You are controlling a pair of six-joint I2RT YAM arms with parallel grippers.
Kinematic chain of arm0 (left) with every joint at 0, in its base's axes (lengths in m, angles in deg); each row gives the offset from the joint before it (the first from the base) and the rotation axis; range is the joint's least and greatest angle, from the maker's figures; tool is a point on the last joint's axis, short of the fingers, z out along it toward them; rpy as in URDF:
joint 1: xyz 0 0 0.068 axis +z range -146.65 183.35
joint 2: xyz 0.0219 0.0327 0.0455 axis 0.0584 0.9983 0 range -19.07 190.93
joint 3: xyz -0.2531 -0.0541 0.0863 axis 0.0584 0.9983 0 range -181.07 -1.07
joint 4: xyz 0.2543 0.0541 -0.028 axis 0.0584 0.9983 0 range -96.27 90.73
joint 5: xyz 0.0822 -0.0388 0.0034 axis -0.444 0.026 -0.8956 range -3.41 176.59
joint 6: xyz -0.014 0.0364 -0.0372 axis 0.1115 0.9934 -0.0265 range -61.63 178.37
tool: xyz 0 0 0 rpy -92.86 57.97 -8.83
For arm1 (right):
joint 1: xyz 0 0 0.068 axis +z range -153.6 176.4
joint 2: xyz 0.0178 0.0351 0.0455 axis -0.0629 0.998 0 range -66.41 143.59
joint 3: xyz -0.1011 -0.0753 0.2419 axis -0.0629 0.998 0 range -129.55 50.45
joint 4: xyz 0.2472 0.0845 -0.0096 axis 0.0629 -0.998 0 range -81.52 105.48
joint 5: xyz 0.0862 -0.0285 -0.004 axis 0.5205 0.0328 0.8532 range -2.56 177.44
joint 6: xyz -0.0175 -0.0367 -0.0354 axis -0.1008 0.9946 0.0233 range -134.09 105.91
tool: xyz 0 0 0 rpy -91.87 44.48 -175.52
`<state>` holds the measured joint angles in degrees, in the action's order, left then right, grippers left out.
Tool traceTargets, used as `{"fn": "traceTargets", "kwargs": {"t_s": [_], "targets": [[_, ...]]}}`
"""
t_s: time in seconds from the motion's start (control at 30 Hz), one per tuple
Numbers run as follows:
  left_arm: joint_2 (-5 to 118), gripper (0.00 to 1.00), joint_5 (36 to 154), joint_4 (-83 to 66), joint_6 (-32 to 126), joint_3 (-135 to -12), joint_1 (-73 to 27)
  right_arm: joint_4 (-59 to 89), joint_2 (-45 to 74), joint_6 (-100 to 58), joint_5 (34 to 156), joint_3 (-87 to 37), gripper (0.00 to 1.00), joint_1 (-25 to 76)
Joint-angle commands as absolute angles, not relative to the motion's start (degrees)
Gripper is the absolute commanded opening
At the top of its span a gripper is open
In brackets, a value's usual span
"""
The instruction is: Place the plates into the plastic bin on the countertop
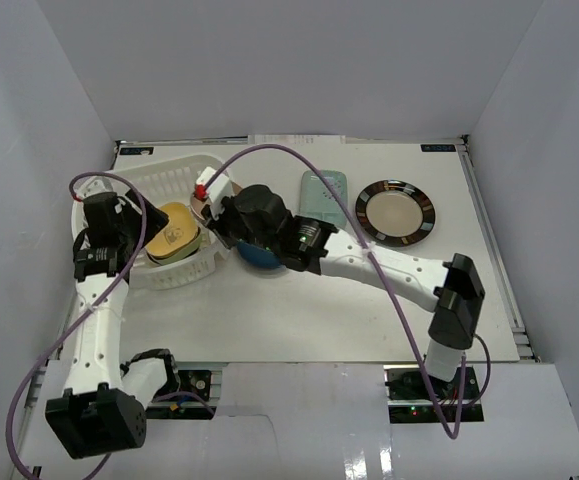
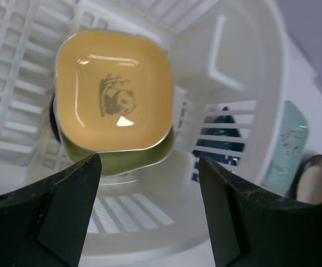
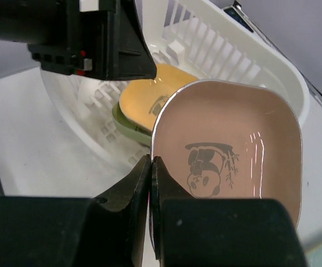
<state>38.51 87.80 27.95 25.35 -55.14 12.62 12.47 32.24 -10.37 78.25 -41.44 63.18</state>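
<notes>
Nearest the arm bases, the blue plate (image 1: 254, 258) lies on the surface (image 1: 299, 310) just outside the bin (image 1: 169, 275), partly hidden under the right arm, so that one is not in yet. Inside the bin things look good: a yellow plate (image 2: 113, 97) sits on top of a green plate (image 2: 127, 162), both flat on the bin floor. Further back, the teal plate (image 1: 324, 195) and the round plate (image 1: 396, 212) wait on the surface, well apart from the bin. So that's two plates visibly in, one in the air and three to fetch. I'd judge the job less than half done.

Now the arms. The left arm climbs from its base along the left side and bends its wrist down over the bin. The left end effector (image 2: 149, 164) hangs right above the stack, fingers spread wide with nothing between them.

The right arm stretches from its base on the right, all the way across the surface, with its wrist at the bin's right rim. The right end effector (image 3: 150, 161) is pinched tight on the edge of a pinkish-brown plate (image 3: 233, 156), holding it tilted over the bin's edge beside the stack.
</notes>
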Motion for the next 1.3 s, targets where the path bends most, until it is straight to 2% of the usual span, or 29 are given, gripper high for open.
{"fn": "traceTargets", "kwargs": {"t_s": [0.0,0.2,0.33,0.43,0.47,0.5,0.57,0.6,0.63,0.73,0.77,0.97,1.0,1.13,1.17,1.2,1.27], "targets": [[31.48,0.81,92.30,23.89,25.23,-59.95,12.93,14.17,39.38,-4.52,83.22,-52.07,0.08,63.37],[22.85,0.86,94.31,21.24,23.83,-71.63,12.84,12.58,55.48,-0.21,85.94,-68.18,0.08,63.37],[24.70,0.90,107.73,21.51,21.98,-76.92,12.14,14.77,64.01,-0.12,86.92,-76.71,0.08,63.63],[25.14,0.91,112.41,21.33,21.63,-78.41,11.43,20.13,68.93,-0.21,86.92,-79.35,0.08,64.16],[25.05,0.91,112.86,21.33,21.63,-78.59,10.82,20.92,71.12,-0.38,86.92,-80.06,0.11,64.33],[25.05,0.91,113.56,21.33,21.63,-78.51,10.56,21.45,72.19,-0.90,86.92,-81.02,0.20,64.60],[24.79,0.92,114.89,21.33,21.37,-78.15,9.94,21.46,73.52,-1.61,86.92,-83.31,0.32,64.86],[24.61,0.92,115.24,21.33,21.10,-77.98,9.76,21.89,73.08,-1.79,86.92,-82.88,0.44,65.12],[24.52,0.92,115.59,21.33,20.75,-77.63,9.76,22.42,72.12,-2.48,86.22,-82.01,0.48,65.13],[24.17,0.91,117.00,21.07,19.87,-76.58,9.76,26.37,64.05,-4.67,79.64,-72.71,0.49,64.60],[24.00,0.91,117.43,20.89,19.17,-74.57,9.76,29.08,57.93,-6.08,78.58,-65.37,0.49,64.16],[24.17,0.85,122.71,16.15,14.69,-64.90,9.67,42.80,31.36,-19.42,81.64,-33.09,0.44,55.66],[24.43,0.85,123.84,15.54,14.60,-64.10,9.50,42.81,28.63,-21.28,81.21,-24.95,0.43,54.33],[24.52,0.84,124.91,15.09,16.09,-59.53,7.84,41.94,17.82,-31.56,79.19,-5.66,0.43,47.12],[24.35,0.84,125.08,14.92,16.53,-58.48,7.22,42.02,16.84,-33.41,78.92,-2.23,0.45,45.89],[24.00,0.84,125.43,14.39,17.57,-56.46,6.34,41.94,16.04,-36.30,78.66,0.59,0.58,43.96],[23.64,0.84,125.79,13.86,18.98,-54.17,3.18,41.94,14.90,-40.08,78.30,6.84,0.70,42.02]]}}
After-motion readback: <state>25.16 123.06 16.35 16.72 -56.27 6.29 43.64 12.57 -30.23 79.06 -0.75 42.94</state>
